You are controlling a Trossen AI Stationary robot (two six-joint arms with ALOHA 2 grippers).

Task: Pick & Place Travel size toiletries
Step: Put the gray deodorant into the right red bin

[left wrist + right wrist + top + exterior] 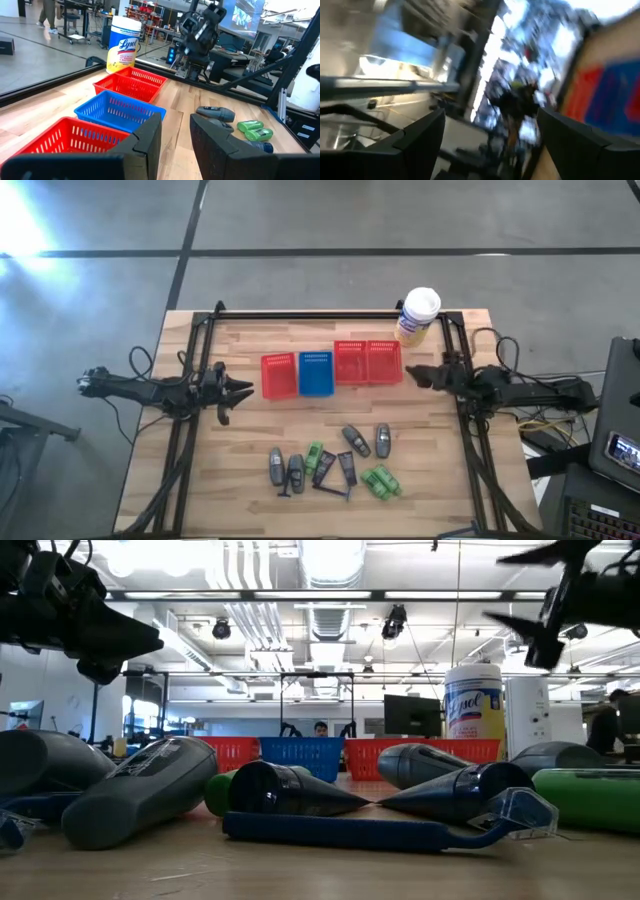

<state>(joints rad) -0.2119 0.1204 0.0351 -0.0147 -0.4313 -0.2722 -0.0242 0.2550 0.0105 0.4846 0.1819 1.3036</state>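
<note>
The travel size toiletries lie loose on the table's near middle. They include grey bottles point(275, 466) point(356, 441) point(383, 440), green bottles point(380, 481) point(314, 457), dark flat tubes point(346, 468) and a thin razor-like stick point(330, 488). The low view shows them close up, with the razor point(370, 831) in front. My left gripper point(243, 392) point(175, 135) hovers open at the left, beside the red basket point(279, 376). My right gripper point(410, 372) point(490, 135) hovers open at the right, beside the far-right red basket point(383, 361). Neither gripper touches anything.
A row of mesh baskets stands across the table's middle: red, blue point(316, 373), red point(351, 362), red. A white-lidded yellow canister point(418, 317) stands at the far right corner. Black frame rails point(190, 430) run along both sides. Bare wood lies between baskets and toiletries.
</note>
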